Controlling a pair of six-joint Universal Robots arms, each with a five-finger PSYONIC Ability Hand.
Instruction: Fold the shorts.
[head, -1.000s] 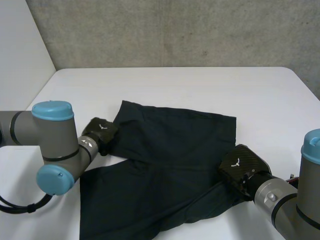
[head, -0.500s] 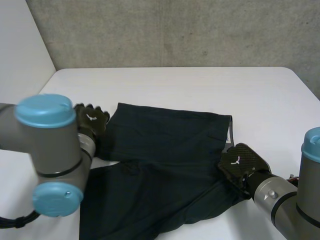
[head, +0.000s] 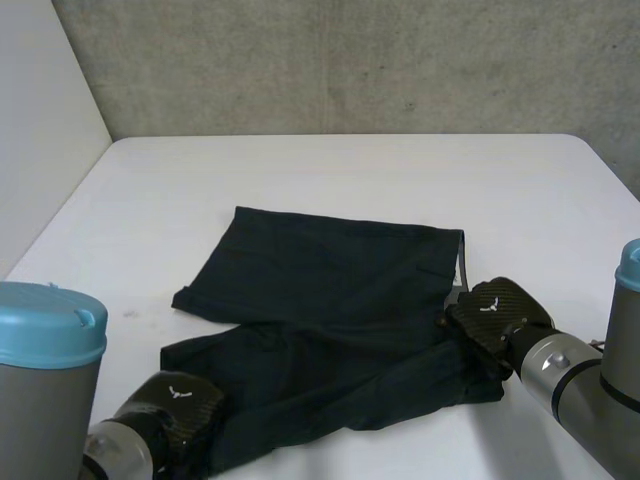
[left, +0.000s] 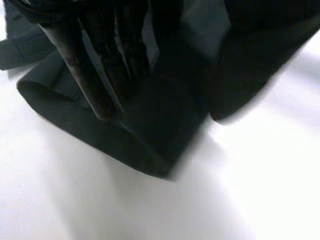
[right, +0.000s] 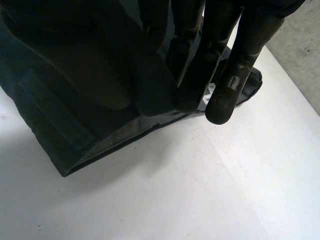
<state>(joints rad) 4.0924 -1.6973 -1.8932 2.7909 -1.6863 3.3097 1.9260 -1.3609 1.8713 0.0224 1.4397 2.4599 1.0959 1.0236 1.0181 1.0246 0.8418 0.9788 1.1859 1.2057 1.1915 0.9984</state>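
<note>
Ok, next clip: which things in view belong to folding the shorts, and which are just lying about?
Part of the job:
- dark shorts, spread flat
- left hand, at the near corner of a leg hem
- right hand, at the waistband end

Just there:
- white table under the shorts
- concrete wall behind

A white table (head: 350, 170) with rounded far corners stands under soft, even light, with a rough grey concrete wall (head: 380, 60) rising just behind its far edge and a plain white panel (head: 40, 130) beside its left edge.
</note>
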